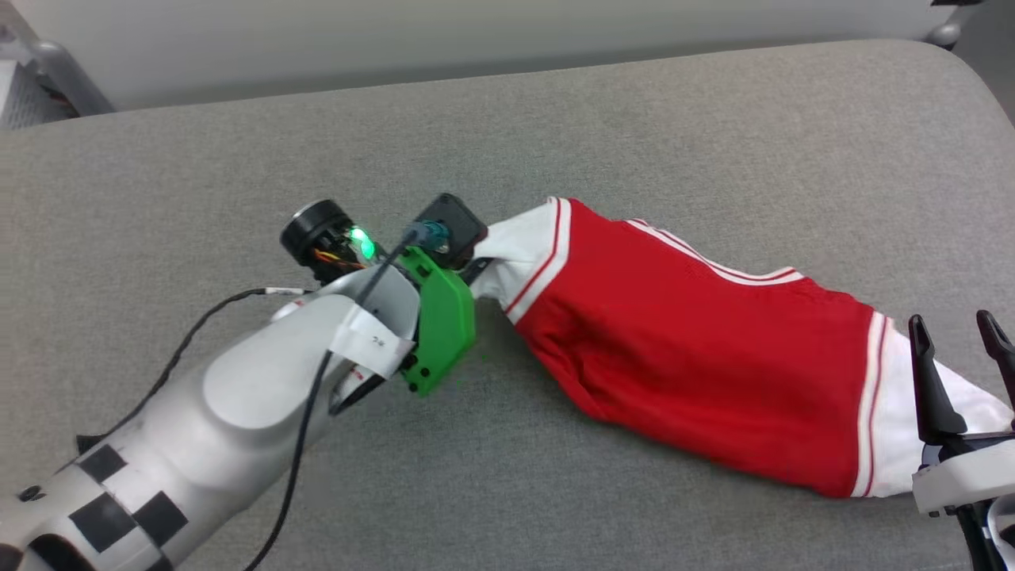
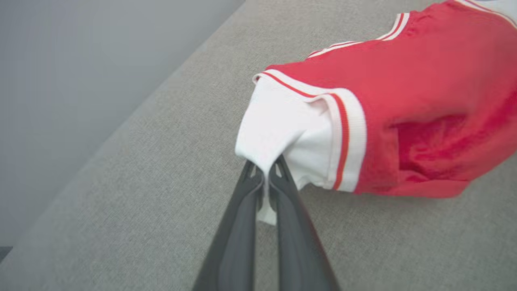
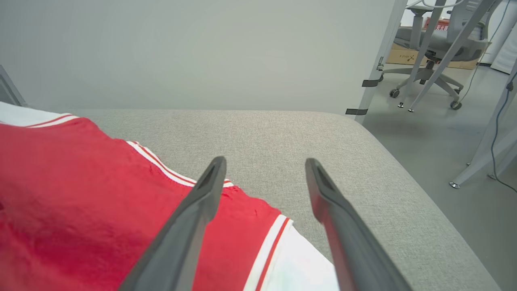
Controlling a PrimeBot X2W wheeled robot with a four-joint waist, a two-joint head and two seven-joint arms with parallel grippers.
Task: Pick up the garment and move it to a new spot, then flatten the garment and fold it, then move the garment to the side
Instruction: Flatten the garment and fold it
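Head view: bright red soft-fabric garment (image 1: 698,365) with white short sleeves and red-and-white stripe trim lies stretched out on a grey woven-fabric padded surface (image 1: 555,127). It runs from the centre to the lower right, with one white sleeve at each end. The left gripper (image 1: 480,268) is at the left-hand sleeve, its dark fingers mostly hidden behind a green plastic bracket (image 1: 440,321) on the wrist. A black cable (image 1: 309,420) runs along the pale forearm. The right gripper (image 1: 951,321) is at the lower right, its long dark fingers spread apart over the other white sleeve. Can't tell if they touch it.

Left wrist view: left gripper (image 2: 264,171) is clenched on a pinch of the white sleeve, and the cloth is drawn to a point at the tips. A bit of white shows in the slit between the fingers. The red body sits to the right, resting on the grey surface (image 2: 141,182).

Right wrist view: right gripper (image 3: 265,161) is released, fingers wide apart with nothing held. One finger is over the red body (image 3: 80,194) near the stripe trim, the other over the bare grey surface (image 3: 282,133). The white sleeve is at the bottom edge between them. Behind are a pale grey wall (image 3: 202,48) and a grey office chair (image 3: 428,44) on the floor.
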